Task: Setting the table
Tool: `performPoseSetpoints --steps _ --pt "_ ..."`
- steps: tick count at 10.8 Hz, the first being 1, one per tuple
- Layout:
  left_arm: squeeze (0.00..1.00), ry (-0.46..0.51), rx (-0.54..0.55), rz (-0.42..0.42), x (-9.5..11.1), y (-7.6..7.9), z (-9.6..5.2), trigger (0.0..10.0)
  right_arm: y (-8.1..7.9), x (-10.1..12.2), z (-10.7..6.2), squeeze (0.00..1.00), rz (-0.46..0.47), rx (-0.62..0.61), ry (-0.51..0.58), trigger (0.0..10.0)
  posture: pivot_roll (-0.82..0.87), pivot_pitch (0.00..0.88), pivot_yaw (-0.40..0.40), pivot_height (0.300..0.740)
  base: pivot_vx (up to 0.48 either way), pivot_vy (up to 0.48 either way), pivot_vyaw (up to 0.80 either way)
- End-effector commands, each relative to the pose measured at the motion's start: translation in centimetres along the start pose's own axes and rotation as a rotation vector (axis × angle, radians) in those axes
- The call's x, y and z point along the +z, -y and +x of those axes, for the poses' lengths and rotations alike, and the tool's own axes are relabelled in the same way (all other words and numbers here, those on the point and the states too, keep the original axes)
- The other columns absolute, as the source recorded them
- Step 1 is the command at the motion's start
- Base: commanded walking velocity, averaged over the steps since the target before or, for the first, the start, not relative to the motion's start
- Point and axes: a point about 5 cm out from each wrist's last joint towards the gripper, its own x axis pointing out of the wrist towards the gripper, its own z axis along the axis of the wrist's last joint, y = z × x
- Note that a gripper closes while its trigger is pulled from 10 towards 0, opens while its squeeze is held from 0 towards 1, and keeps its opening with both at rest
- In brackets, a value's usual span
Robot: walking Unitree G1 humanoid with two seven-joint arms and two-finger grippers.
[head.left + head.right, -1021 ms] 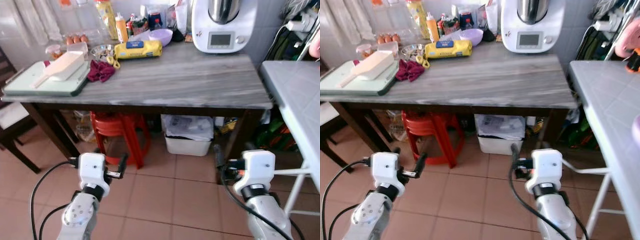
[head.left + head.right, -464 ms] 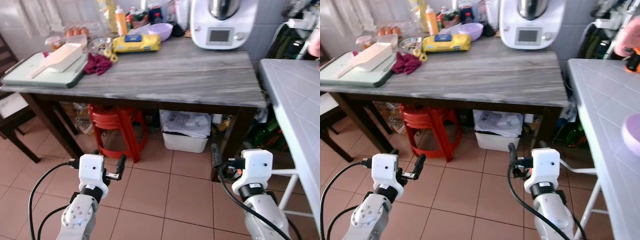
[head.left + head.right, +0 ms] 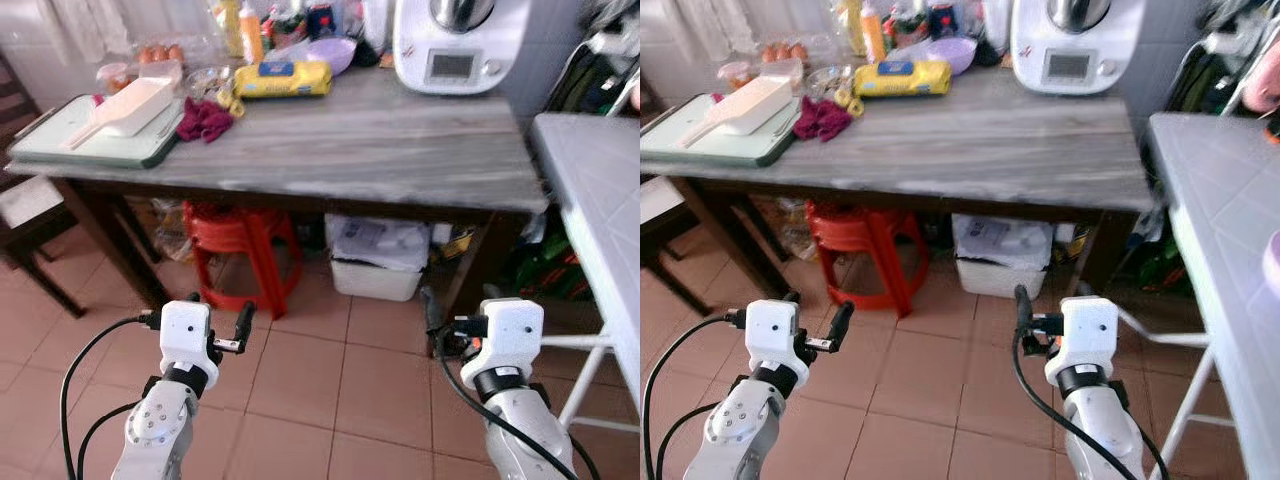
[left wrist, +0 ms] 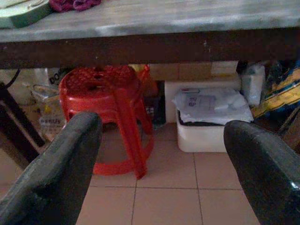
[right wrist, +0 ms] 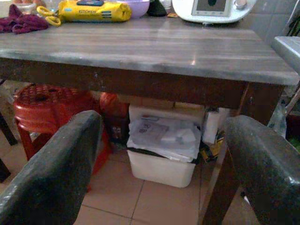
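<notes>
A long table with a streaked grey stone-look top and dark wooden legs stands ahead of the robot on a floor of terracotta tiles. At the table's far left end lies a pale green rectangular tray, and a white scoop-shaped plastic container with a long handle rests on it. Just beside the tray sits a crumpled maroon cloth, and behind that a plump yellow packet with a blue label lies near a lilac bowl. A glossy white kitchen machine with a small grey screen occupies the back right of the tabletop. Under the table stand a stack of red moulded plastic stools with a perforated seat and a white rectangular bin topped with crumpled plastic. A second, light grey tiled surface juts in at the right. Both arms are held at about the height of the table top, well short of the table: the left gripper has its thick matte black fingers spread wide apart with nothing between them, facing the stools, and the right gripper is likewise spread and empty, facing the bin and the table edge.
</notes>
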Motion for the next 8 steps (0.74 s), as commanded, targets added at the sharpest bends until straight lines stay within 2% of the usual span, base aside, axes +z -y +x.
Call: performPoseSetpoints --steps 1,5,8 --pt "0.00 -0.028 0.013 0.016 -0.45 -0.46 -0.20 10.0 -0.19 -0.14 -0.05 0.00 0.010 0.003 -0.006 10.0 -0.05 0.060 0.085 0.740 -0.326 0.000 0.00" --pt "0.00 -0.033 0.010 0.015 -0.52 -0.41 -0.23 10.0 -0.07 -0.17 -0.03 0.00 0.006 0.000 -0.006 10.0 -0.06 0.065 0.084 0.740 -0.325 0.000 0.00" --pt "0.00 -0.018 0.015 0.020 -0.33 -0.75 -0.22 10.0 0.58 -0.23 0.22 0.00 -0.009 -0.056 -0.017 10.0 -0.06 0.065 0.085 0.740 0.000 0.000 0.00"
